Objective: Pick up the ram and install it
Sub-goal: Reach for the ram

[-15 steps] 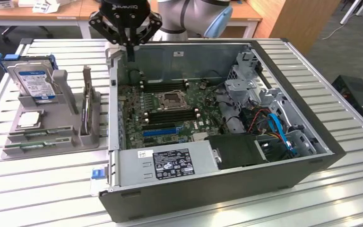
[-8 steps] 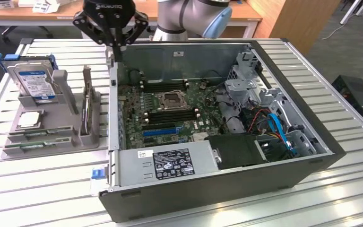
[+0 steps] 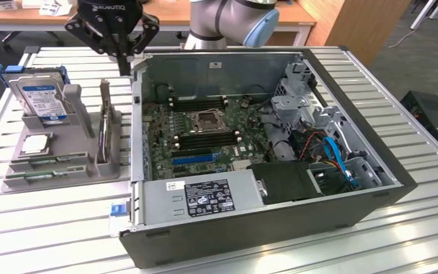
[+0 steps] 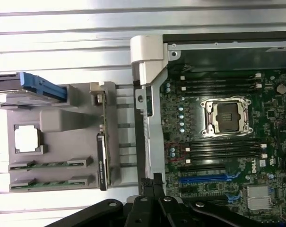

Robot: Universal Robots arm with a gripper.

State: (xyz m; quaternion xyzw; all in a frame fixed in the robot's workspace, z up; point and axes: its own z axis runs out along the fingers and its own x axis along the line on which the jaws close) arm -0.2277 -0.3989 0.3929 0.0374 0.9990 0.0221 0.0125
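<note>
Gripper (image 3: 123,59) hangs above the open computer case (image 3: 295,225), its two black fingers (image 4: 147,187) brought fully together with nothing between them. It touches nothing. In the wrist view the fingertips sit over the case's side wall (image 4: 147,109), the one that faces the grey parts holder (image 4: 62,120).

The ram (image 4: 50,165) is well apart from the gripper. It is two thin green sticks lying flat, side by side, in slots of that holder, and a tall card (image 4: 101,161) standing on edge is between them and the fingers. Just beside the sticks, in the same holder, lies a square silver processor chip (image 4: 28,138), and beyond that a hard drive (image 3: 43,98) stands propped up.

On the gripper's other side, inside the case, the motherboard (image 4: 178,125) lies exposed. An open processor socket (image 4: 226,117) is flanked by long black memory slots (image 4: 223,151).
</note>
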